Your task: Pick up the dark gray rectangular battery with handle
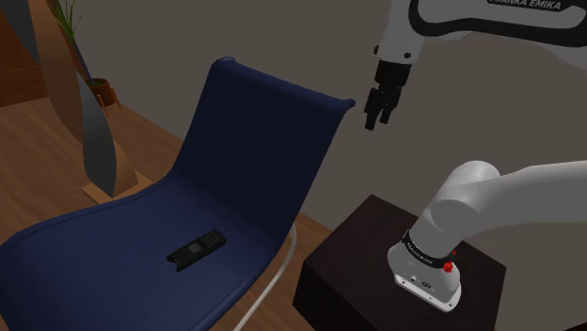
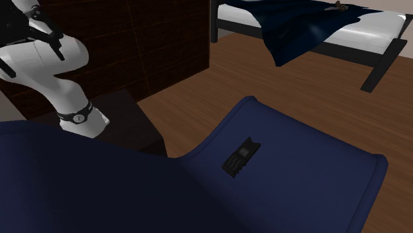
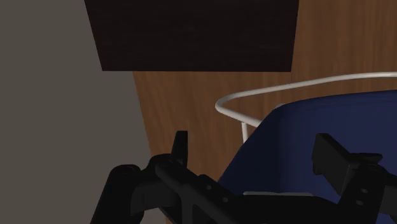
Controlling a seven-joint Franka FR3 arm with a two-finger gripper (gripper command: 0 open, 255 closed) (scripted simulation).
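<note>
Hand [image 1: 378,119] wide apart, upper right of frame, beside blue chair [image 1: 263,141] back; dark battery [image 1: 197,248] flat on seat, lower left.

The battery [image 1: 198,248] on the blue chair [image 1: 254,150] is too small to make out a handle; its narrower end is perhaps one. The chair's seat runs off the shoulder view's left and bottom edges, and the bottom edge cuts the stand [image 1: 362,249]. In the second exterior view the arm [image 2: 49,63] is cropped at the top-left corner and the bed [image 2: 377,30] at the top edge.
</note>
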